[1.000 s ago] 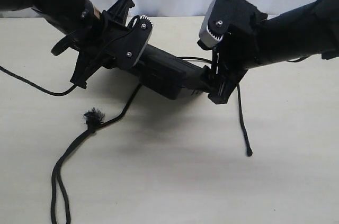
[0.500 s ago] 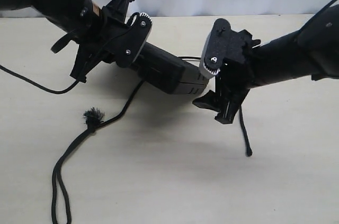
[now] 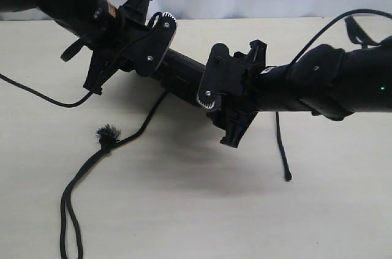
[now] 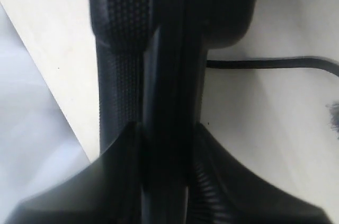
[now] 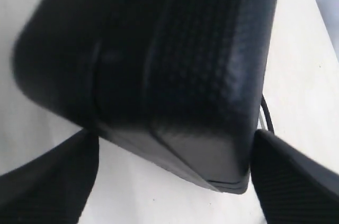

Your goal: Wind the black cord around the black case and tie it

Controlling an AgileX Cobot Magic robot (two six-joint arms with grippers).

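Black case point(image 3: 184, 75) over the worktop point(image 3: 202, 216), one end clamped by the left gripper point(image 4: 165, 147), the other straddled by the right gripper point(image 5: 172, 142), jaws spread; black cord point(image 3: 86, 169) trails from beneath the case.

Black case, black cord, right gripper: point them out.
black case point(image 3: 184, 74), exterior view, exposed middle stretch
black cord point(image 3: 109, 134), exterior view, frayed tip
right gripper point(image 5: 172, 181), right wrist view, midway between its open fingers

Matte black arms point(image 3: 318, 81), grey-edged wrist plates point(image 3: 211, 78), silver screws point(image 3: 207, 94)
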